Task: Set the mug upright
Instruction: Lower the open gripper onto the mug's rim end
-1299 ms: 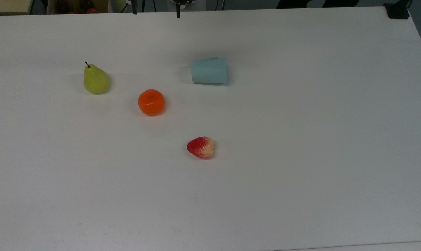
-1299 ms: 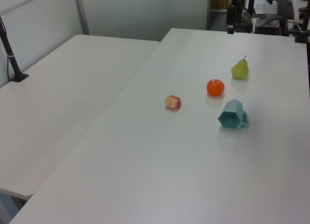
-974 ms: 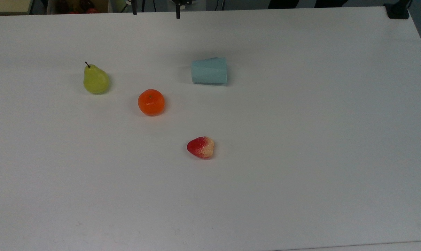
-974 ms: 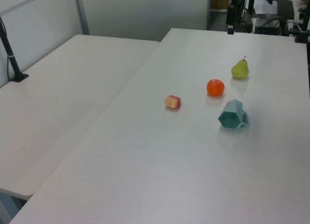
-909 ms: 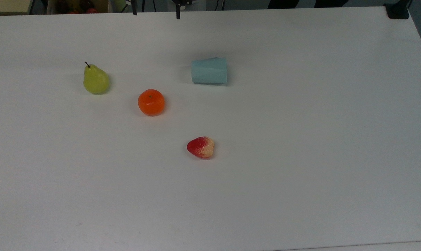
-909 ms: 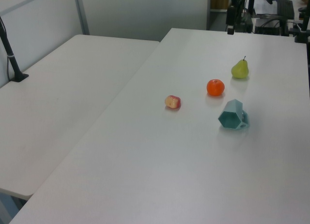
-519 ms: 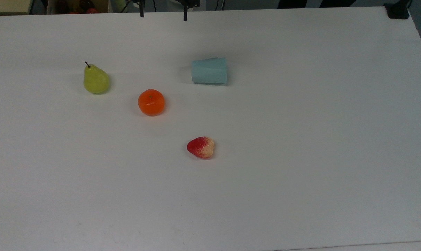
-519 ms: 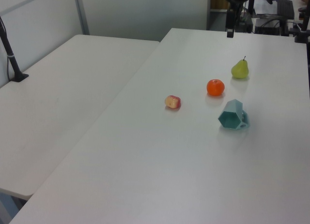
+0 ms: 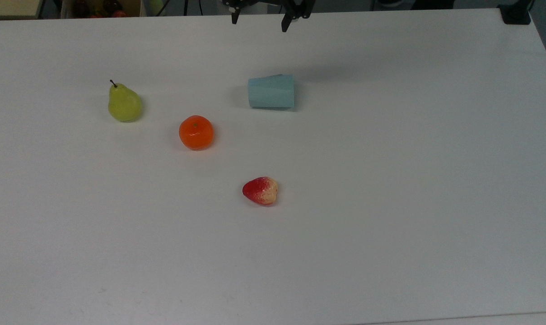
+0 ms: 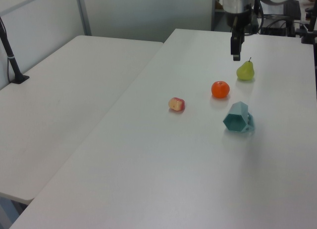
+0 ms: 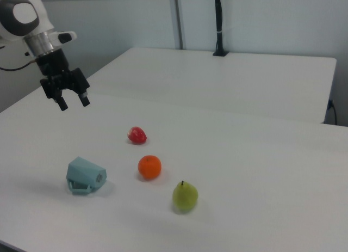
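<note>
Pale blue-teal plastic, the mug [image 9: 271,91] lies tipped on its side on the white counter [image 9: 390,180], with its wider hexagonal rim toward the top view's right and its narrower base toward the top view's left. In the left view its open mouth [image 10: 236,121] faces the camera. The claw [image 11: 72,100] hangs in the air above the counter, released, with its two fingers spread apart and nothing between them; it is well apart from the mug. An orange [image 9: 196,132] sits near the mug, a green pear [image 9: 124,104] beyond it, and a strawberry [image 9: 260,190] lies apart from them all.
</note>
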{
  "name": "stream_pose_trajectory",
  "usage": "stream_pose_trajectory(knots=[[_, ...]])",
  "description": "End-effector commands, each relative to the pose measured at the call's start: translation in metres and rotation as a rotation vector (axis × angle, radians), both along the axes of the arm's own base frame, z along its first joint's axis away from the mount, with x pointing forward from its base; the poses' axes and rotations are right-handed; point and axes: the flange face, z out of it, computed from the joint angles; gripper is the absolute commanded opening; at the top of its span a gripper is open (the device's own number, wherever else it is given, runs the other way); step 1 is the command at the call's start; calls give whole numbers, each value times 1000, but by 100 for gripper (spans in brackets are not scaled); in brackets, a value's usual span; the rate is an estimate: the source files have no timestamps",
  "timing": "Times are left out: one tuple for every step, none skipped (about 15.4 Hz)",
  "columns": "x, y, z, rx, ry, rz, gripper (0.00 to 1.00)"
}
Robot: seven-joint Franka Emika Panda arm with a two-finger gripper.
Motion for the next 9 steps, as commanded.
stream_pose_trajectory(knots=[[-6,33,-23,-108,1,2,100],[-6,46,-36,-148,5,22,100],[-5,56,-47,-183,6,36,100],[-4,65,-58,-218,1,43,100],[-5,76,-67,-248,-9,47,100],[-5,86,-79,-271,-11,46,100],[-6,93,-93,-302,-3,44,100],[-10,100,-108,-350,13,44,100],[-15,107,-125,-399,29,47,100]])
